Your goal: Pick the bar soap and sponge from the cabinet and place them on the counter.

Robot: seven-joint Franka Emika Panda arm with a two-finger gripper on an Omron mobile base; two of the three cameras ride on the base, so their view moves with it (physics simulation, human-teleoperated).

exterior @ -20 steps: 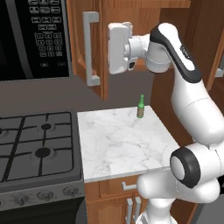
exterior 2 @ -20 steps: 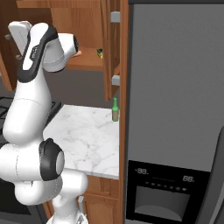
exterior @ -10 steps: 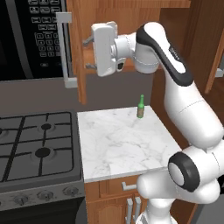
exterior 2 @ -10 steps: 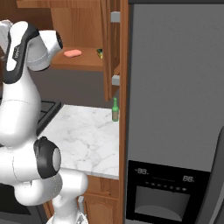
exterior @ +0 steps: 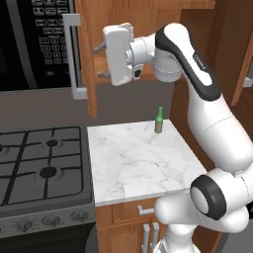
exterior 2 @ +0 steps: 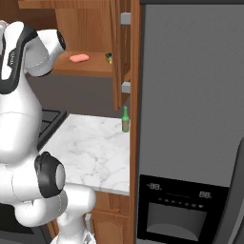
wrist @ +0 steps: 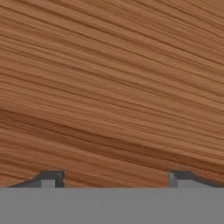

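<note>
Hand farther left; bar soap exposed.

Even, soft rendered light falls bright on the white marble counter and dims inside the cabinet, with faint shadows, no glare, slightly soft edges throughout, and blurred wood grain close in the hand view.

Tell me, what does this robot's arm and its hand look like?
The arm is glossy white, built of rounded tube-like segments joined by dark grey joints, with small dark lettering on one upper link. It ends in a flat white boxy hand. The gripper has two short grey fingers with small dark tips. No loose cables show.
</note>
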